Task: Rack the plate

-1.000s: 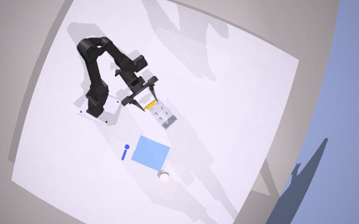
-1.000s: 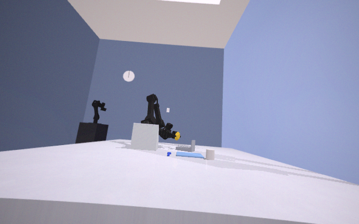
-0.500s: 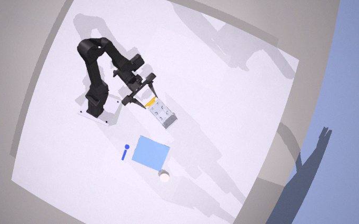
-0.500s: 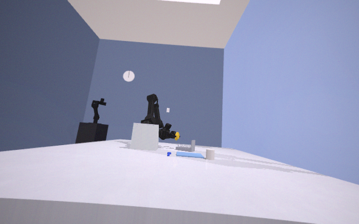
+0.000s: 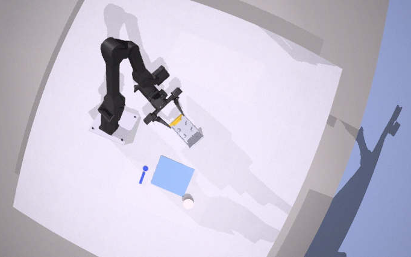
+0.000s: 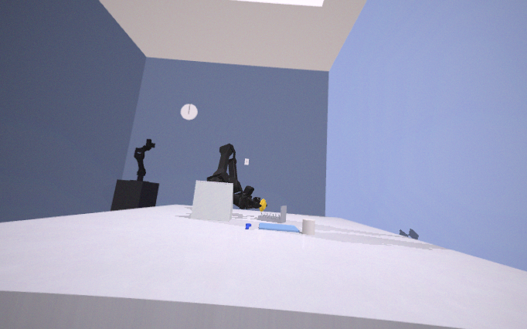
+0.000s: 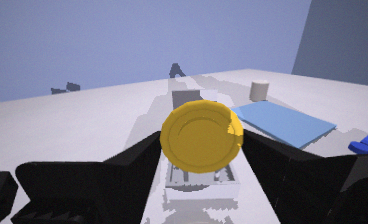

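Note:
My gripper (image 5: 176, 120) (image 6: 260, 204) (image 7: 200, 134) is shut on the yellow plate (image 5: 176, 119) (image 6: 263, 204) (image 7: 201, 135). The fingers grip its rim on both sides and hold it upright, on edge. The plate hangs over the near end of the grey dish rack (image 5: 188, 131) (image 6: 273, 215) (image 7: 202, 185). In the wrist view the rack's base and rails show below and behind the plate. I cannot tell whether the plate touches the rack.
A light blue mat (image 5: 172, 175) (image 6: 278, 227) (image 7: 281, 122) lies beyond the rack. A blue spoon-like utensil (image 5: 143, 174) (image 6: 248, 225) (image 7: 363, 143) lies beside it. A white cup (image 5: 188, 202) (image 6: 307, 226) (image 7: 258, 90) stands at the mat's far corner. A white box (image 6: 212, 200) stands near the arm's base.

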{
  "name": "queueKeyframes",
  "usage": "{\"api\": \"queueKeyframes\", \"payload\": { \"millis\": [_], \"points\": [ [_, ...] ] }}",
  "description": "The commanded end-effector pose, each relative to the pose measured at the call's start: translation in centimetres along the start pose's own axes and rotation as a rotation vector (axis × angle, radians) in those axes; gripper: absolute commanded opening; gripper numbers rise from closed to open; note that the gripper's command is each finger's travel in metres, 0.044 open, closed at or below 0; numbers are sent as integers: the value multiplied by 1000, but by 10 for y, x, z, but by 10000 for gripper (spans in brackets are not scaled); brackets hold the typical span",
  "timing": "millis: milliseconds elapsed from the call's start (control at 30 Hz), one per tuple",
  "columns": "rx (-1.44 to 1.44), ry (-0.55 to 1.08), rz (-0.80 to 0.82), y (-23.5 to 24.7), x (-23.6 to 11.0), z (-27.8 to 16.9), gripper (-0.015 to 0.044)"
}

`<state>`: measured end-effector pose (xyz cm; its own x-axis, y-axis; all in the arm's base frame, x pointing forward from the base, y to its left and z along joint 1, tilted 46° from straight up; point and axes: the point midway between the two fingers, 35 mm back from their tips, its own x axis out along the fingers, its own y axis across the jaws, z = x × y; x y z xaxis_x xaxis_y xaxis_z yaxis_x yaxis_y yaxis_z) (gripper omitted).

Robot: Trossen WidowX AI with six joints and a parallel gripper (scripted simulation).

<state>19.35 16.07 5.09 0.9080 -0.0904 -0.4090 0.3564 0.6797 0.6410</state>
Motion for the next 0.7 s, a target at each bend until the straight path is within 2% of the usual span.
{"api": "queueKeyframes", "payload": {
  "millis": [0, 667],
  "points": [
    [-2, 1, -1, -1, 3, -1, 0],
    [4, -2, 1, -2, 28, -4, 0]
  ]
}}
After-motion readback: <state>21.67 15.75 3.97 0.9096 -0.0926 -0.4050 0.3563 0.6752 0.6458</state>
